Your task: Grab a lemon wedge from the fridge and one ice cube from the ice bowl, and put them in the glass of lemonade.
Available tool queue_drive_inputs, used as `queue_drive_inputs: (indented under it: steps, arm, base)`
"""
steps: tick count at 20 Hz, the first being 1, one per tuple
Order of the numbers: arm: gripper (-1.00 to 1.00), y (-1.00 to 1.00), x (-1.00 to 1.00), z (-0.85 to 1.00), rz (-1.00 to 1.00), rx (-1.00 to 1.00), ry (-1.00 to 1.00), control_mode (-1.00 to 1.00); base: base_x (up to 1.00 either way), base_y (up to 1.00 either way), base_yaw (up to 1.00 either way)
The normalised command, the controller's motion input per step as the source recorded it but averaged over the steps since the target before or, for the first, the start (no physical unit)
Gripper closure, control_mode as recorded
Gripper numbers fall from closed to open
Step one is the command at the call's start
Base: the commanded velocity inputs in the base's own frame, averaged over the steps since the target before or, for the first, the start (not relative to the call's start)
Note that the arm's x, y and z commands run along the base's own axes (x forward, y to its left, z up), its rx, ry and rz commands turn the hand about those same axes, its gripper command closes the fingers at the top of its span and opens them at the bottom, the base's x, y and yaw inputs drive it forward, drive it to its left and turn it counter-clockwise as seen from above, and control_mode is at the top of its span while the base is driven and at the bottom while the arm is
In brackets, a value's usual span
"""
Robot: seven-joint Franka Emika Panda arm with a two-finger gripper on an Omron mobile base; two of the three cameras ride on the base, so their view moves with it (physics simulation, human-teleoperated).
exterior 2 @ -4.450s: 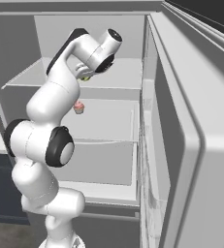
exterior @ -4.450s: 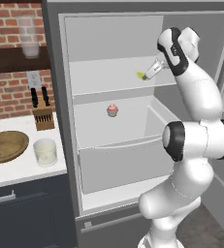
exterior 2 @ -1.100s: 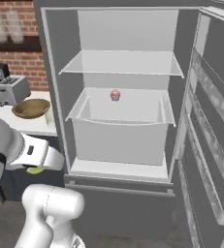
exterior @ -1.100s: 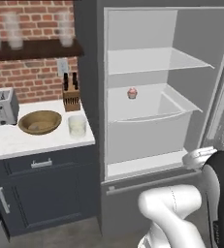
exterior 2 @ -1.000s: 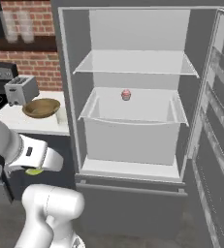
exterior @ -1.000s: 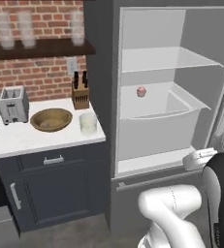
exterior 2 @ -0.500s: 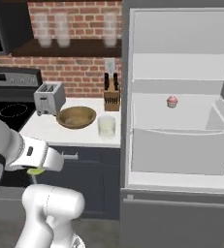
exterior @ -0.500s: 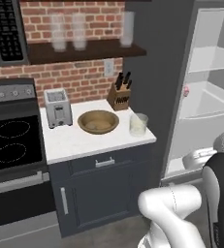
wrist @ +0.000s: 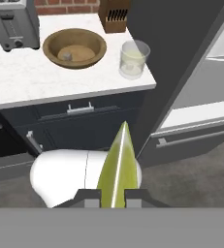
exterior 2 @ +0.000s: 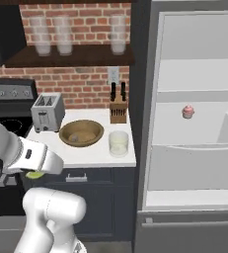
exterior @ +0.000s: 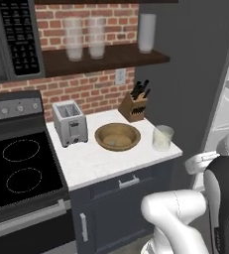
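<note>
While the fridge [exterior 2: 194,123] stands open at our right, we see the main risk at the surface [exterior: 103,158]: swinging in low could clip its edge. Next, the ice bowl [wrist: 74,47] sits just beside the glass of lemonade [wrist: 133,59], so a wide approach might knock either. Our gripper [wrist: 114,193] is clamped on the lemon wedge [wrist: 118,167], held low in front of the cabinet; such a thin pinch could let the slice slip. Smallest, the ice cube [wrist: 68,56] lies in the bowl, easy to miss later.

No readable text, labels, brands, numbers or signs show on anything in these views.
</note>
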Motion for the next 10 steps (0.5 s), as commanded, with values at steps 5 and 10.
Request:
queue_drive_inputs:
  steps: [5,10]
  arm:
    - [1.00,0.00,0.00,0.00,0.00,0.00,0.00,1.00]
    - [1.00,0.00,0.00,0.00,0.00,0.00,0.00,1.00]
  base:
    - [0.60,0.00,-0.17]
    - [0.45,0.08,-0.19]
